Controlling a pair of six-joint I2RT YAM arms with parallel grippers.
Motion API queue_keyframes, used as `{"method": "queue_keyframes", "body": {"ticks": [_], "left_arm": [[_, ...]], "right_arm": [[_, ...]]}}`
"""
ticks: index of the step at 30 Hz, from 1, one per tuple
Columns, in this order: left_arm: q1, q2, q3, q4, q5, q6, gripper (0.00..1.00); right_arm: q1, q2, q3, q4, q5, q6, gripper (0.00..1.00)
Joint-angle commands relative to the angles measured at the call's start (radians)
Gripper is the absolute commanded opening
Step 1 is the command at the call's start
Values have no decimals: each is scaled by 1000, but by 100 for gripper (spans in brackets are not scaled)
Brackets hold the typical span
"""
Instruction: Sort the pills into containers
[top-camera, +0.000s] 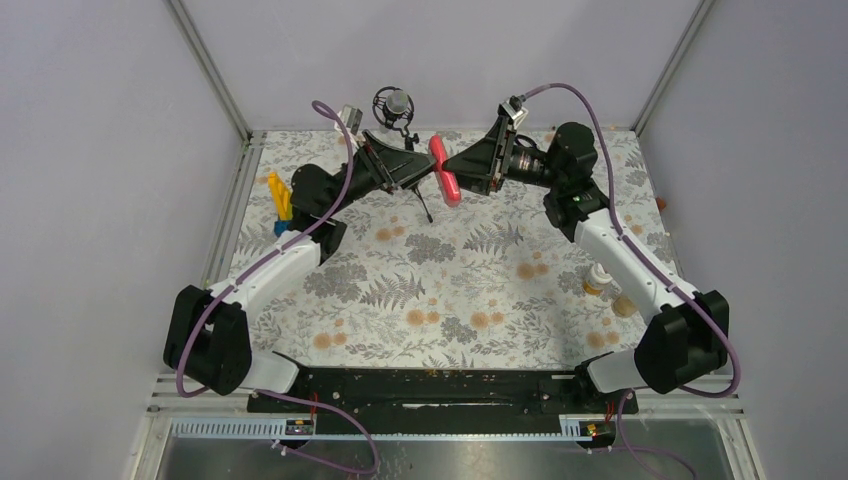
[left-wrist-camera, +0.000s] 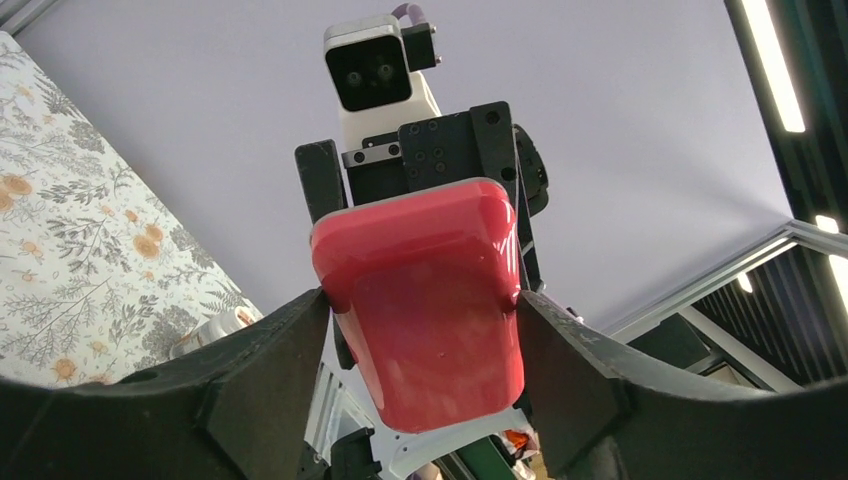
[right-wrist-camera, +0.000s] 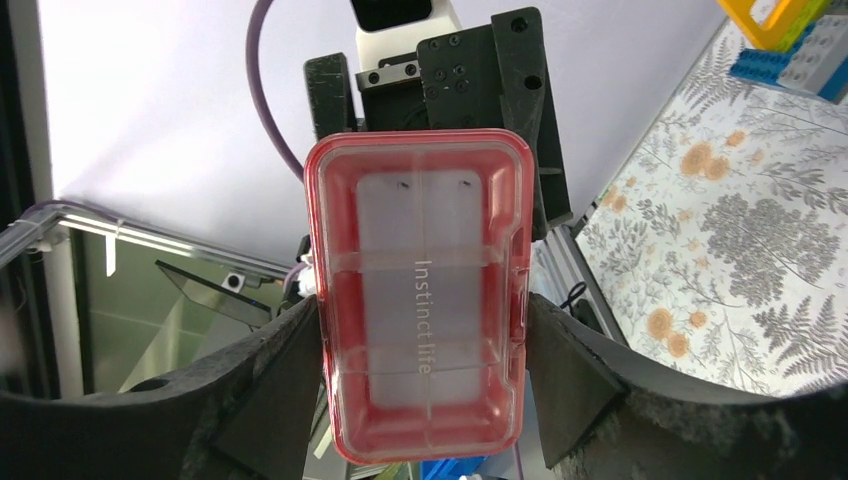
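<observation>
The top view is bright, sharp and evenly lit, with only faint, soft shadows beneath the arms on the floral cloth (top-camera: 450, 270). In the left wrist view, strip lights (left-wrist-camera: 772, 60) burn white at the upper right and put a glossy sheen on the pink box (left-wrist-camera: 420, 300), while the near foreground is dark and soft. The right wrist view bows at its edges and its lower corners are dim.
</observation>
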Motion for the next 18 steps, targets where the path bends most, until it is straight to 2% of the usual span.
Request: {"method": "queue_keyframes", "body": {"ticks": [1,9,18], "left_arm": [[-7,-8,51,24,38,31,73],[-8,15,87,-74,19,61,87],[-10,53,108,-95,26,63,85]], "right_arm": [[1,-34,65,-161,30,-143,22],[2,-26,88,-278,16,-264,20],[3,-16,117,-298,-43,-281,17]]}}
